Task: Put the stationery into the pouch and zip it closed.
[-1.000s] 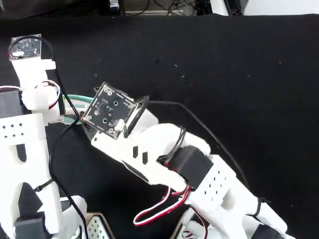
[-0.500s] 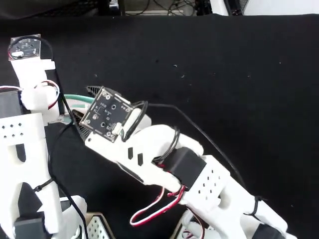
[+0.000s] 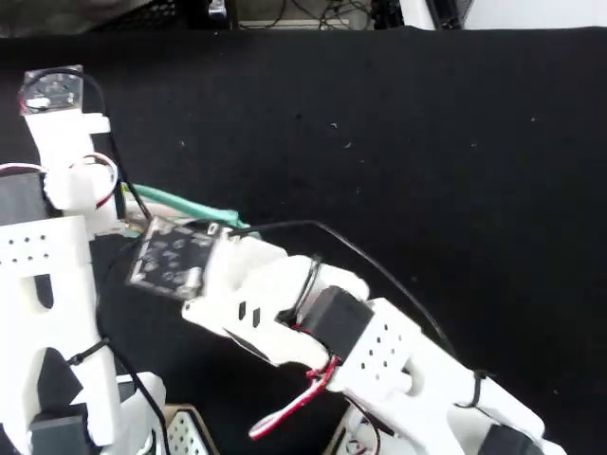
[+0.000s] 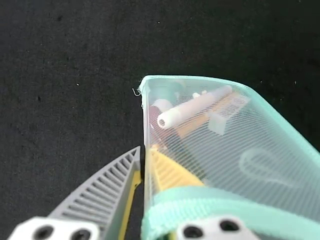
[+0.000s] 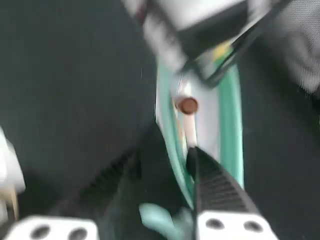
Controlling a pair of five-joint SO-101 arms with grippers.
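Nearest, the left gripper (image 4: pixel 145 154) pinched an end wall of the translucent mesh pouch with mint-green zip trim (image 4: pixel 235 150). A white plastic pen (image 4: pixel 195 107) and orange pieces lay inside. The right gripper (image 5: pixel 162 157) stood parted astride the pouch's mouth, grasping nothing. Beyond lay the black cloth-covered table (image 4: pixel 60 75). Zipping seemed the step in hand, and the next move called for finding and pinching the pull.

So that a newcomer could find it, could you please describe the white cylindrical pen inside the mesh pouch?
Over the black table, the left gripper clamps a translucent mesh pouch with mint-green trim. Inside lies the white cylindrical pen, the only long white tube, resting over orange pieces.
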